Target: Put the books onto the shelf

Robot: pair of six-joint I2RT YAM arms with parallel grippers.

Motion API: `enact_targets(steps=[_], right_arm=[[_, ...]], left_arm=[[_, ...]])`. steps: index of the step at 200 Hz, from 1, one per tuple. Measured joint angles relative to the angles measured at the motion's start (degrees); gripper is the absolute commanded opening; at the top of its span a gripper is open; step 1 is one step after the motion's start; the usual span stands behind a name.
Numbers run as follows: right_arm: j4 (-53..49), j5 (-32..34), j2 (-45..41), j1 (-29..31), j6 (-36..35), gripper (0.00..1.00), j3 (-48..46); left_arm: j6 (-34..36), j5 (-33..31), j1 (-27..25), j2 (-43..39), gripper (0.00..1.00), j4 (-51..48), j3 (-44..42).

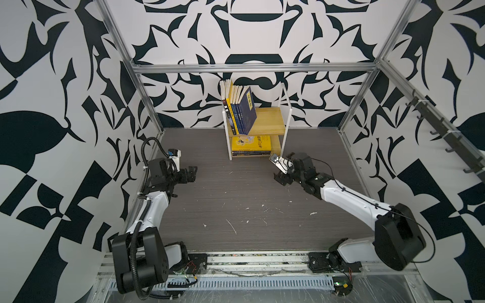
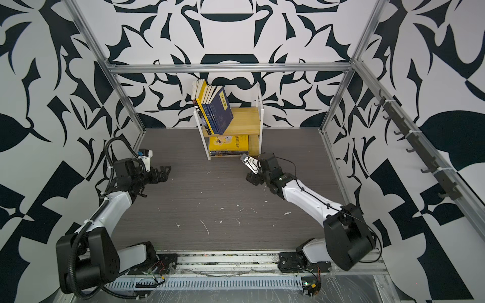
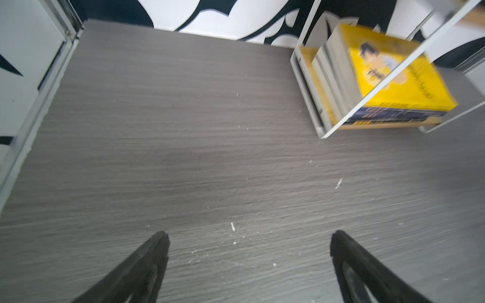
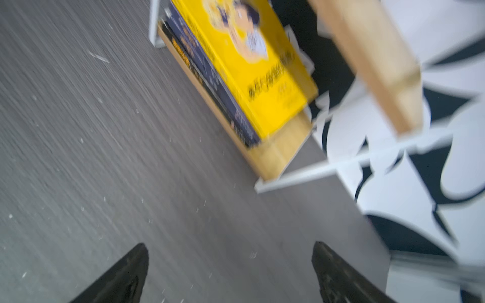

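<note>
I have both grippers empty over the table (image 1: 236,199). In the left wrist view the left gripper (image 3: 249,236) has its 2 fingers (image 3: 147,262) spread wide, with only grey tabletop between them. The shelf (image 3: 309,86) stands well ahead of those fingertips and off to one side, well apart from them.

The right wrist picture is blurred, but I can read it well enough. The right gripper (image 4: 231,248) is also spread wide, nothing sits between its fingertips, and it grips nothing. Just ahead of them is the front corner of the shelf's lower tier, near but apart, with a strip of tabletop in between. In both top views this gripper sits low in front of that same corner.

All the books I can see are on the shelf's 2 tiers. On the lower tier, straight ahead of the right fingertips, a flat stack (image 1: 250,152) lies with a yellow book (image 4: 252,65) on top and navy ones under it. On the upper tier, above and beyond the right fingertips, the standing books (image 1: 242,110) are packed against the frame's far end. They lean away from the bare part of the board, and a navy cover with a yellow title strip faces outward.
</note>
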Motion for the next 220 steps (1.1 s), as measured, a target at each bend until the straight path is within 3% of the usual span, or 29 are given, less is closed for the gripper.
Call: enact_targets(steps=[33,64,113,175,202,220], right_arm=[[11.1,8.2,-7.1,-0.1,7.9,1.0,-12.8],[22.1,14.9,-8.8,-2.6,14.7,1.0,-20.2],[35.5,21.9,-5.2,-12.2,25.0,0.99,-29.2],[52.1,20.5,8.6,-17.6,28.0,0.99,-31.2],[56.8,19.3,14.4,-19.4,29.1,1.0,-31.2],[56.8,18.4,14.4,-20.2,30.1,1.0,-30.9]], left_arm=[[0.5,-1.0,0.0,2.1,1.0,14.2,-7.6],[-0.7,-2.9,0.0,3.4,1.0,24.2,-9.6],[-2.6,-3.5,0.0,4.1,1.0,25.9,-10.1],[-5.7,-4.0,-0.2,8.7,1.0,39.3,-17.0],[-6.6,-4.1,-1.1,18.1,1.0,53.6,-20.4],[-7.0,-6.1,-2.3,20.0,1.0,52.5,-21.0]])
